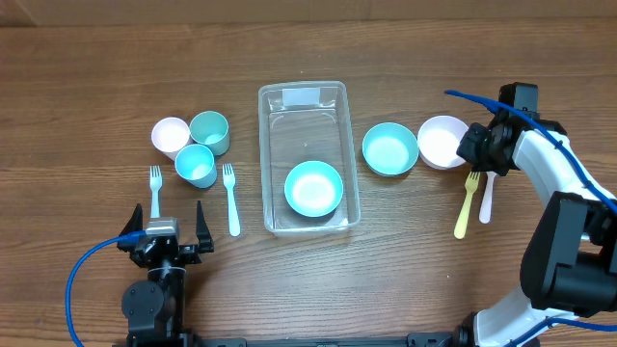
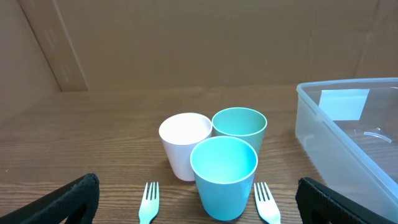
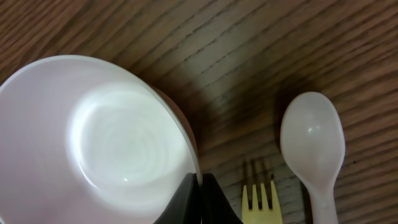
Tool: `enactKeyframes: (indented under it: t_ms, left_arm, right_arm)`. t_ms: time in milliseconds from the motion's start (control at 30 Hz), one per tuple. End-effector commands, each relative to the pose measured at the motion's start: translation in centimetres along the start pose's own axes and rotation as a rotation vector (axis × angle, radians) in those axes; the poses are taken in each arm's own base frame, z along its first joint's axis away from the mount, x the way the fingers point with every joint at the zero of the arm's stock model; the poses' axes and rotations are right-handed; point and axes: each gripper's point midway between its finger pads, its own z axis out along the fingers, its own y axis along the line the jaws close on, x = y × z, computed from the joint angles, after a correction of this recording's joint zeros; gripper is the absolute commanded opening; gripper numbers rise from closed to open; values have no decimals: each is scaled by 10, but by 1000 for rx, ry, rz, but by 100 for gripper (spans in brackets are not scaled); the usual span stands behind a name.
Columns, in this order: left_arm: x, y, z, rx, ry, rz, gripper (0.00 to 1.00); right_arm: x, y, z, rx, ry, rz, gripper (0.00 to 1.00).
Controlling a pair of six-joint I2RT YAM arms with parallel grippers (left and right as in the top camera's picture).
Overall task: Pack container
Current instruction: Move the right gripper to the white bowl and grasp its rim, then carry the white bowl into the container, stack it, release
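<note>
The packing has barely begun, by the look of it. The clear container lies in the middle of the table, its long side running from near to far and its pale label at the far end. It holds one thing, a teal bowl at the near end; the rest of its floor is bare. Everything else is outside. Just right of the container is a second teal bowl, and right of that a white bowl, with a yellow fork and a white spoon lying side by side nearer the front. Well to the left, a white cup and two teal cups stand bunched together, with two pale forks lying nearer the front, one on each side of the nearest cup. The right claw is at the right edge of the white bowl, its fingers pinched together on the rim, one inside and one outside; whether the bowl is off the table cannot be told. That bowl seems to be the piece now in hand, and carrying it left into the container would be the second item packed. The left claw rests at the near left, spread wide and holding nothing, facing the cups. Two bowls, three cups, three forks and a spoon are left to pack.
</note>
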Motion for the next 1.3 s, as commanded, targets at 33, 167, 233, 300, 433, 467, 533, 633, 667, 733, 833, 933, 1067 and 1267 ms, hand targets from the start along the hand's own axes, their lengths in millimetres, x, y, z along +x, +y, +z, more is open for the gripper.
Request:
enactKeyframes:
  t_ms: [33,167,233,300,433,467,533,633,667,733,833,933,1067,1267]
  left_arm:
    - [0,0,0,0,-5,15,100]
    - [0,0,0,0,-5,15,100]
    - [0,0,0,0,-5,15,100]
    - [0,0,0,0,-5,15,100]
    - [0,0,0,0,-5,15,100]
    - [0,0,0,0,-5,15,100]
    - [0,0,0,0,-5,15,100]
    - [0,0,0,0,-5,15,100]
    - [0,0,0,0,-5,15,100]
    - [0,0,0,0,-5,15,100]
    - [0,0,0,0,-5,15,100]
    - [0,0,0,0,-5,15,100]
    - [0,0,0,0,-5,15,100]
    - [0,0,0,0,-5,15,100]
  right_arm:
    - [-3,-2,2,10,-1,3,4]
    - [-16,-4,-16,2,-42,18,4]
    - [-27,-6,-36,-9,-88,31,4]
    - [-34,-5,-52,-20,-128,29,4]
    - [-43,-2,-95,-40,-231,22,4]
    - [-43,0,-107,-49,-252,18,4]
    - [-39,7,-119,-78,-264,7,4]
    - [-25,34,-139,-163,-264,-72,4]
    - [-22,41,-144,-178,-270,-104,4]
    - [-14,57,-158,-204,-287,-156,4]
    - [8,89,-191,-264,-307,-248,4]
    - [33,117,-216,-318,-306,-349,4]
    - [73,154,-238,-385,-266,-482,4]
    - [131,199,-235,-451,-180,-651,4]
